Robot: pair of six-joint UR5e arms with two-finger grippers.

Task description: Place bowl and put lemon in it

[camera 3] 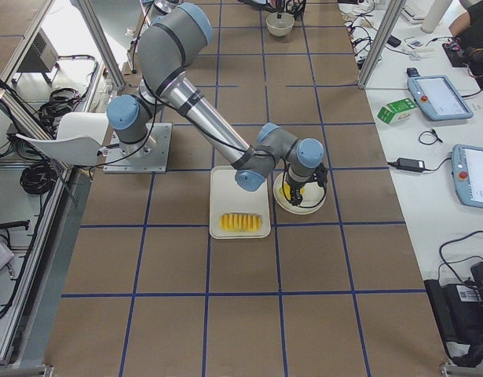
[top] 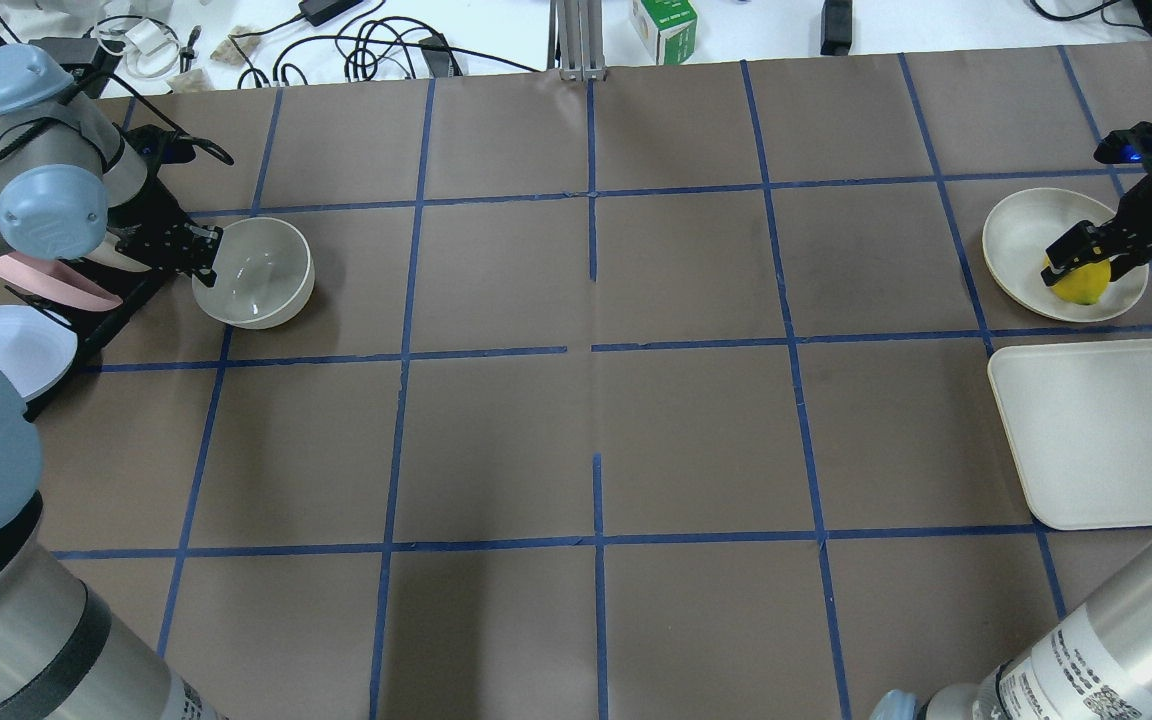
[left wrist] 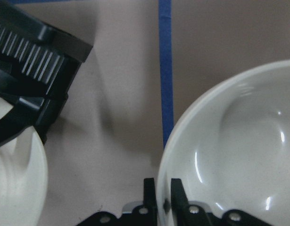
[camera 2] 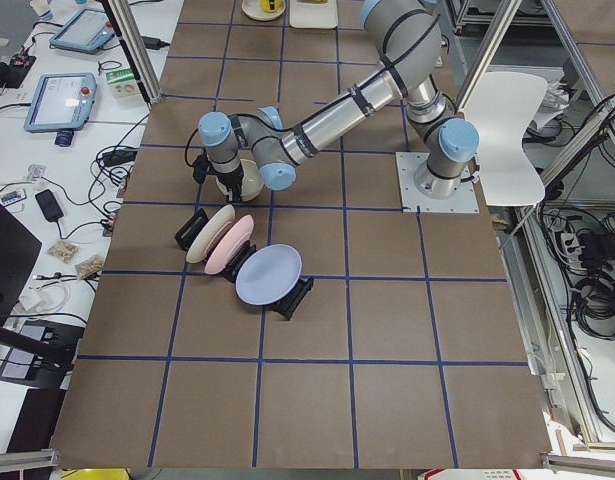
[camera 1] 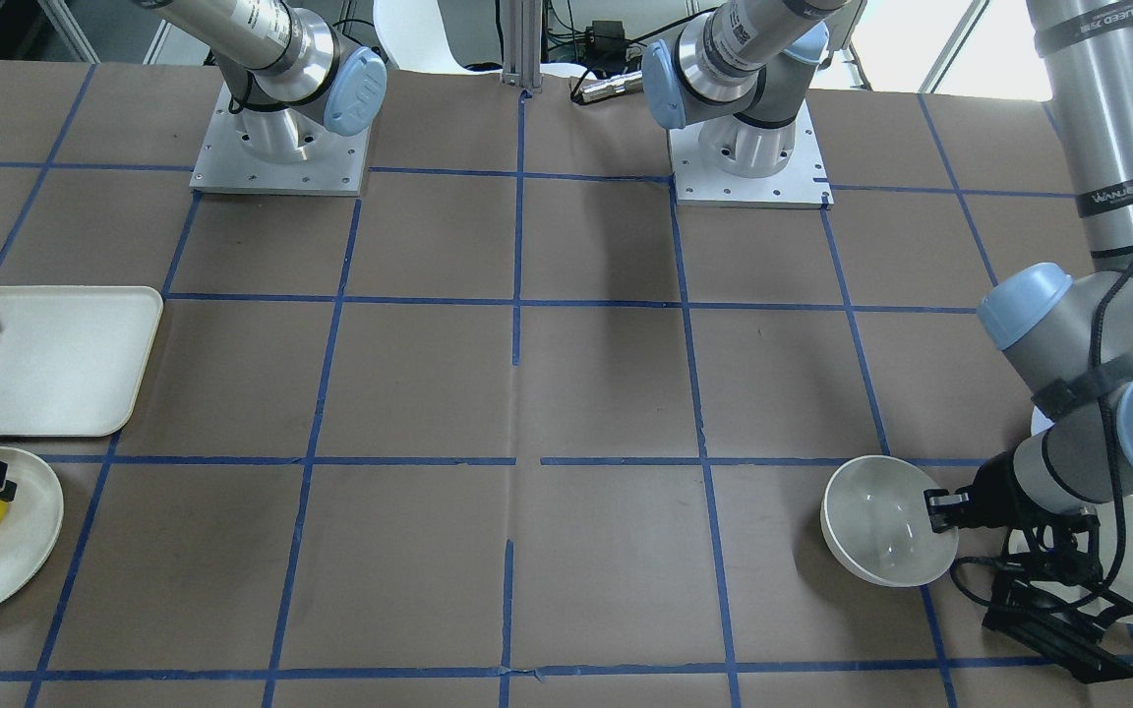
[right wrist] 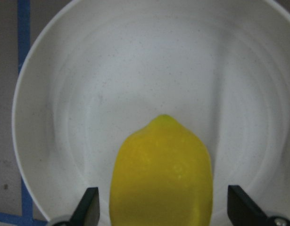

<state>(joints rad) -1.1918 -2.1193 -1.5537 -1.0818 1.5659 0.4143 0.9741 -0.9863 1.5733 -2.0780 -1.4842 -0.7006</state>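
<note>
Overhead cam: behind robot, high, looks forward-down, covers most of the counter (top: 576, 450). Front-facing cam: opposite side, steep down, arm bases (camera 1: 279, 147) at top, so left-right is mirrored. Both catch the bowl (top: 254, 272) at one end, lemon (top: 1083, 284) on a plate (top: 1021, 235) at the other. Side cams: high, far, one per counter end, looking along it. Wrist cams: very close; left on the bowl's rim, right straight down onto the lemon.
</note>
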